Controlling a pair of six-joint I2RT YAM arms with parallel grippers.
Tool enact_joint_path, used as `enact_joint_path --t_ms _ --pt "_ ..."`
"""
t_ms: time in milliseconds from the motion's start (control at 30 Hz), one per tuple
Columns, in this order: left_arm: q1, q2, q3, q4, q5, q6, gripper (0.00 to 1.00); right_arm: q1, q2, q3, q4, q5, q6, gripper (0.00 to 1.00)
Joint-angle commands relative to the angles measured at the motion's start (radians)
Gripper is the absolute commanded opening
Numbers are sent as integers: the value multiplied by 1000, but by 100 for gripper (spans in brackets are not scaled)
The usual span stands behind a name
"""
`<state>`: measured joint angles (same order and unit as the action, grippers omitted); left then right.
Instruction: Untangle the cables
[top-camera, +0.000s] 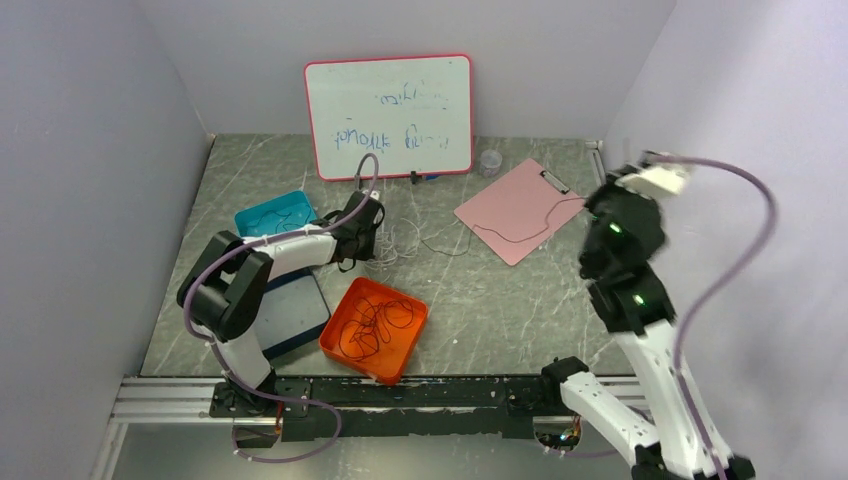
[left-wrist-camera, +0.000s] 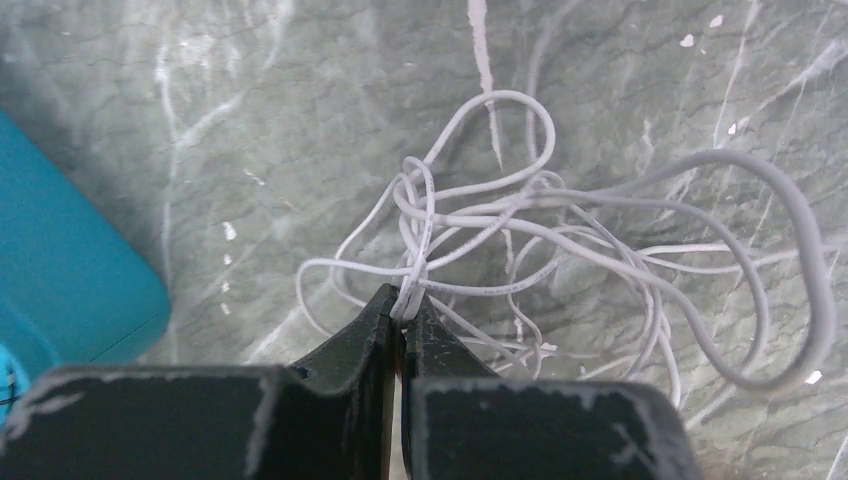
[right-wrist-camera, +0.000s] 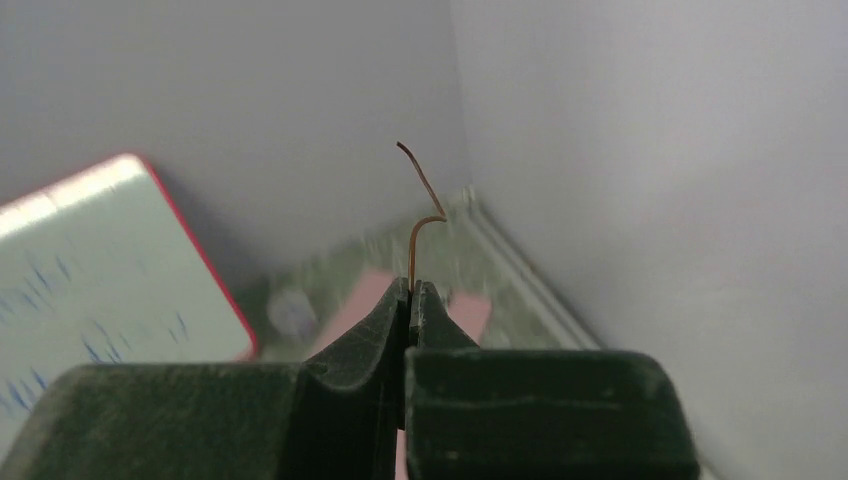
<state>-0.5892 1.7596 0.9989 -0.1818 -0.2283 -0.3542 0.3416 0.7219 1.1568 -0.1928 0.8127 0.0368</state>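
Top external view first: the grey worktop (top-camera: 500, 300) carries a whiteboard (top-camera: 390, 115) at the back, a pink clipboard (top-camera: 515, 210), an orange tray (top-camera: 394, 293) with a black cable (top-camera: 370, 328) coiled in it, and a teal tray (top-camera: 270, 203). Between trays and clipboard lies the white cable tangle (left-wrist-camera: 520, 230), flat on the stone. The left claw (left-wrist-camera: 403, 305) is down on it, clamped tight on one white strand. Over on the right, the right claw (right-wrist-camera: 410, 290) is high by the side wall, pinched shut on a thin dark cable (right-wrist-camera: 413, 250).

Danger here, I'd say: the left's strand runs straight into the knot, so a plain pull may cinch it or drag the whole bundle. The right grips close to the cable's end, which could slip free.

As for position: the knot sits just beyond the left tips, its loops fanning away to the right in the wrist view. The dark cable's short end curls up past the right tips, and its length seems to trail down across the clipboard.
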Motion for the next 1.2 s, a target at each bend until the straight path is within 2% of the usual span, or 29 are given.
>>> enact_joint_path --t_ms 0,200,433,533,633,733,800,967,1067,1167 --pt "23 -55 -4 -50 -29 17 7 -4 124 -113 -99 -33 150 0" --pt "31 -91 -12 -50 -11 12 7 -95 246 -219 -25 -74 216 0" --pt "31 -91 -4 -61 9 18 7 -456 351 -344 50 -356 375 0" --pt "31 -97 -10 -58 19 17 7 -609 371 -379 100 -410 426 6" --pt "31 -98 -13 -55 27 17 7 -712 387 -383 131 -454 458 19" --pt "32 -97 -10 -55 29 17 7 -739 395 -370 137 -457 468 40" --pt "31 -98 -11 -54 28 17 7 -739 389 -366 138 -463 472 48" --pt "31 -101 -15 -52 36 17 7 -738 349 -367 156 -538 447 56" --pt "31 -99 -19 -46 42 17 7 -729 337 -364 168 -658 435 59" --pt "32 -98 -19 -44 44 15 7 -669 354 -356 173 -787 419 62"
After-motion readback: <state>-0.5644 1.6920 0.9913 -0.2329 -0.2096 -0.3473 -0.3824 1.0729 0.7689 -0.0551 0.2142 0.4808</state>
